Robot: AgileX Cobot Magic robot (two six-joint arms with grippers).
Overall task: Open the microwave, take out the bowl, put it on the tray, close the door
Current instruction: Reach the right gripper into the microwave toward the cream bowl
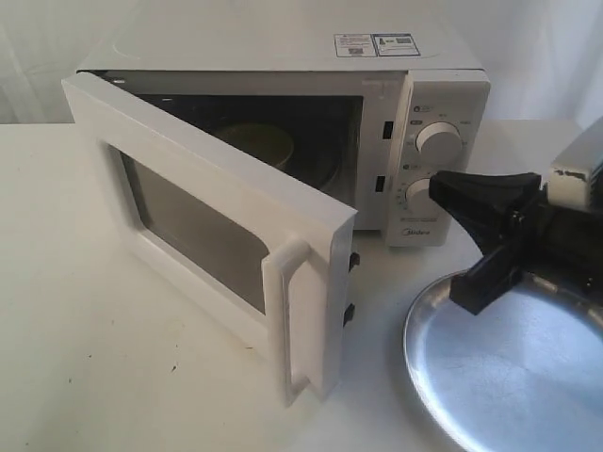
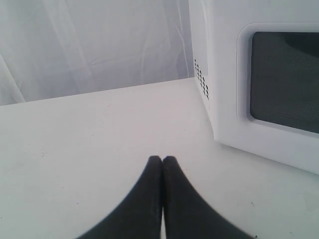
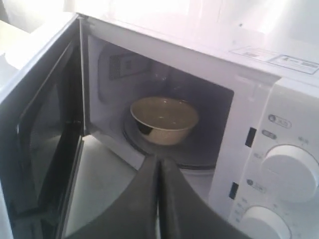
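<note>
The door (image 1: 203,235) stood open and the bowl (image 3: 164,119) sat inside the microwave (image 1: 283,47). Right hand (image 3: 158,162) and left hand (image 2: 162,159) were both pressed together. Taking the bowl came next, I think: right hand must spread and reach toward 10 o'clock.

- Setting: a robot test bench in a lab, staged with kitchenware rather than a lived-in kitchen.
- Landmark: the microwave (image 1: 283,52), a household countertop model, stands on a plain white table (image 1: 85,358).
- Behind the microwave: a creased white sheet (image 2: 89,45) hangs as a backdrop.
- In front of the microwave, to its dial side: a silver tray (image 1: 509,377) lies flat on the same table.
- Facing the microwave's open cavity: the black right gripper (image 3: 158,162) of a robot arm.
</note>
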